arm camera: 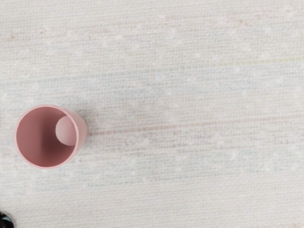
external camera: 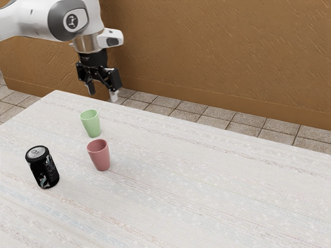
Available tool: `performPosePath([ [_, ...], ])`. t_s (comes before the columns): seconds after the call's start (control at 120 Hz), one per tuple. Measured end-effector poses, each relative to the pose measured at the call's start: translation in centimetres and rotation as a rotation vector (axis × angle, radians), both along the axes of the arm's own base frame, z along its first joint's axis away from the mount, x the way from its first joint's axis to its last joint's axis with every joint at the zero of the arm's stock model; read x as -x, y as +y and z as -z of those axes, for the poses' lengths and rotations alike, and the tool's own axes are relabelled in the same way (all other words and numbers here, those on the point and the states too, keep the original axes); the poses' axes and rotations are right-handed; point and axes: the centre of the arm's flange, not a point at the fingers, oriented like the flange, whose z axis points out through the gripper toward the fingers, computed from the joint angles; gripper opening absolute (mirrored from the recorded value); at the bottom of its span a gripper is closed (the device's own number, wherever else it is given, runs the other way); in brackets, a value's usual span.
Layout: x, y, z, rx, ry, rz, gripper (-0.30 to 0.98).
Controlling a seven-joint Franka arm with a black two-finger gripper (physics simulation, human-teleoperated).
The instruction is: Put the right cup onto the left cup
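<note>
Hanging, fingers (external camera: 91, 88) apart: end effector (external camera: 103, 94) well clear of rims on green cup (external camera: 92, 125), pink cup (external camera: 102, 158)

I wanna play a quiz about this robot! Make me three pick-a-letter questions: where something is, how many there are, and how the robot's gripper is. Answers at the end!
1. Where is the black metal can?
A) Inside a cup
B) On the whitish, woven-looking table, apart from the cups
C) On the floor

2. How many cups stand on the table?
A) One
B) Four
C) Two

3. How is the black two-finger gripper?
A) Open and empty
B) Shut on a cup
C) Shut on the can

Answers:
1: B, because the can stands upright on the table, touching neither cup.
2: C, because there is one light green tapered cup and one pink tapered cup.
3: A, because its fingers are spread with nothing between them.
</note>
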Motion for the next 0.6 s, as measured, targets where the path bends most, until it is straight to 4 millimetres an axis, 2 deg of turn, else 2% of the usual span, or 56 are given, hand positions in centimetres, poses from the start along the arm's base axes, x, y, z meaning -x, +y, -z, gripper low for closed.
performPosePath([
  [0.125, 0.0, 0.6, 0.1, 0.0, 0.001, -0.011, 0.69],
  [0.242, 0.1, 0.7, 1.0, 0.001, 0.011, -0.011, 0.69],
  [0.458, 0.1, 0.2, 3.8, 0.005, 0.031, -0.005, 0.69],
  [0.6, 0.1, 0.7, 6.1, 0.015, 0.049, -0.018, 0.69],
])
